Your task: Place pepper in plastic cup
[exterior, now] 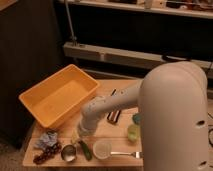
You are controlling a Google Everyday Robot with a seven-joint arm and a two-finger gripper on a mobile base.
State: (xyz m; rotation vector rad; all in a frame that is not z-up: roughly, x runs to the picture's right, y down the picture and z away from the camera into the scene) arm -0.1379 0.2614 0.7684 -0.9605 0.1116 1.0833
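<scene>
The dark green pepper lies on the wooden table near its front edge, between a small metal cup and a white round cup. The translucent light-green plastic cup stands to the right, beside my arm's big white shell. My gripper hangs at the end of the white arm, just above and left of the pepper's far end. The pepper rests on the table, apart from the green cup.
A large orange bin sits at the back left of the table. Dark grapes and a crumpled bluish bag lie front left. A fork lies front right, and a black object lies behind my arm.
</scene>
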